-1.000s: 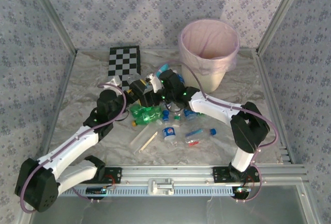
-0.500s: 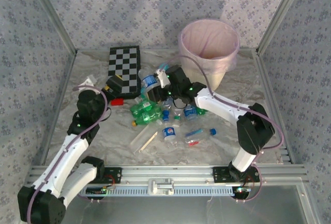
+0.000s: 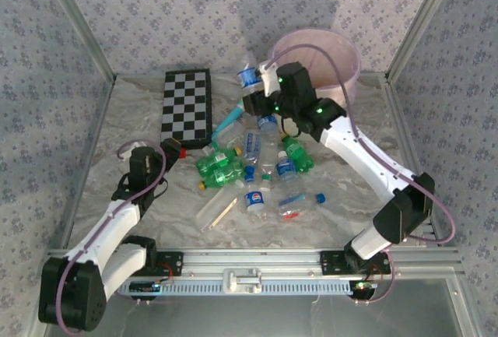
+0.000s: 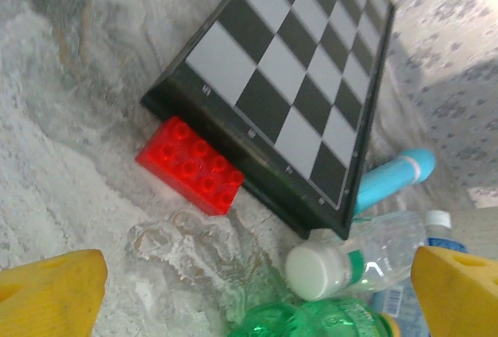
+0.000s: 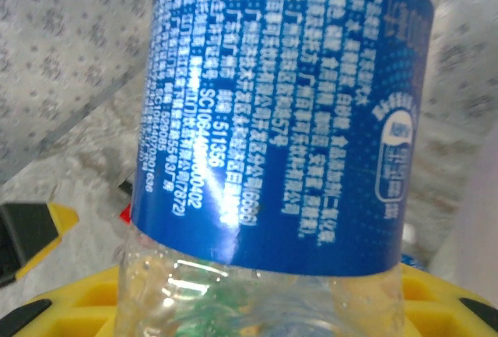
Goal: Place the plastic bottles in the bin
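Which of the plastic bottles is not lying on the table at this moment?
The clear bottle with the blue label, held in the right gripper, raised beside the bin's left rim. All the other bottles lie on the table.

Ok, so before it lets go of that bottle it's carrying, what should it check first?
1. Bottle gripped by the right end effector: ok, the blue-labelled bottle sits between its yellow fingers.
2. Bottle above the bin opening: not ok, it hangs just left of the rim.
3. Bin upright and open at the top: ok.
4. Room inside the bin: cannot tell, the right arm hides part of the inside.
5. Left end effector out of the way: ok, open, low by the red block, well away from the bin.
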You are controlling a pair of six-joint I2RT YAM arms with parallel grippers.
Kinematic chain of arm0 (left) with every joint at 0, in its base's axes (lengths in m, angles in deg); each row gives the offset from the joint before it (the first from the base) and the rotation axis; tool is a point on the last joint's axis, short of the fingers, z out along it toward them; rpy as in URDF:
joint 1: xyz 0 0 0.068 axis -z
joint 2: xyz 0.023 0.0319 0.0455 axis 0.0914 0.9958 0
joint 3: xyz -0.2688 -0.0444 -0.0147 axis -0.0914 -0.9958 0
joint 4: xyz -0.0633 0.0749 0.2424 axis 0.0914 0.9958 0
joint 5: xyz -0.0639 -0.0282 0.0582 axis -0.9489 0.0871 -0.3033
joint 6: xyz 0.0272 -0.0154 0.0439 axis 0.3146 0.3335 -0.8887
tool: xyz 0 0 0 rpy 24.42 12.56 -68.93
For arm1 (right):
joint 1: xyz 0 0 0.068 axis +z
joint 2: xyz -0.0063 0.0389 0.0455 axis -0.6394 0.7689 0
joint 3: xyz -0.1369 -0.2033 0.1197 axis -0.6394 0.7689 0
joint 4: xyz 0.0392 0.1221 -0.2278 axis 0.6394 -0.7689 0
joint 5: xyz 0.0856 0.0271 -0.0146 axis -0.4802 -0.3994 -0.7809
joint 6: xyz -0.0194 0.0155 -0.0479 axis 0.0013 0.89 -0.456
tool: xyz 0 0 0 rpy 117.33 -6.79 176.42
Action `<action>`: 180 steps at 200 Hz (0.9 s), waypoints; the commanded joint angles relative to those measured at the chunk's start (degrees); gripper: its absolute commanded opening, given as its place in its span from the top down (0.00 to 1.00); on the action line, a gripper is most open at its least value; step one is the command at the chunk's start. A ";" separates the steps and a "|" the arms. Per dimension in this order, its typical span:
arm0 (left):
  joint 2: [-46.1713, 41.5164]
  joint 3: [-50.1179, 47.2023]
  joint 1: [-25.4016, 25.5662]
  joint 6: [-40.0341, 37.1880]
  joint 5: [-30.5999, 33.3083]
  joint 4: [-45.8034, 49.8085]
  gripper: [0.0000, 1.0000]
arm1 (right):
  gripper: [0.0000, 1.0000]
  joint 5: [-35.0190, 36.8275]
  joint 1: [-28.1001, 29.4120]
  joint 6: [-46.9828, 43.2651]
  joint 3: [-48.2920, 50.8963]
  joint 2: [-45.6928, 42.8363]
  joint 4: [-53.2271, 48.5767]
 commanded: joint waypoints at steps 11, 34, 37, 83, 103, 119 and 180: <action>6.21 1.83 -0.17 0.74 -5.91 -3.15 0.00 | 0.59 4.53 -3.46 -2.48 -5.04 -2.71 -3.37; 10.91 3.30 0.08 0.83 -9.19 -4.74 0.00 | 0.59 6.19 -6.68 -2.57 -6.09 -3.88 -2.94; 11.44 3.52 0.09 0.83 -9.62 -4.84 0.00 | 0.59 6.35 -7.09 -2.54 -6.13 -4.03 -2.82; 18.32 7.59 2.21 -1.47 -14.78 -6.25 0.00 | 0.59 10.66 -13.30 -3.18 -5.42 -4.20 -1.41; 20.40 9.23 3.74 -2.75 -15.72 -6.02 0.00 | 0.59 11.48 -15.84 -3.14 -4.04 -3.27 -0.65; 21.88 10.40 5.03 -3.36 -16.27 -6.30 0.00 | 0.59 10.78 -18.07 -2.38 -4.15 -1.47 -0.94; 26.18 14.25 7.65 -4.56 -17.78 -6.52 0.00 | 0.57 6.58 -20.86 0.13 -9.86 8.20 -7.33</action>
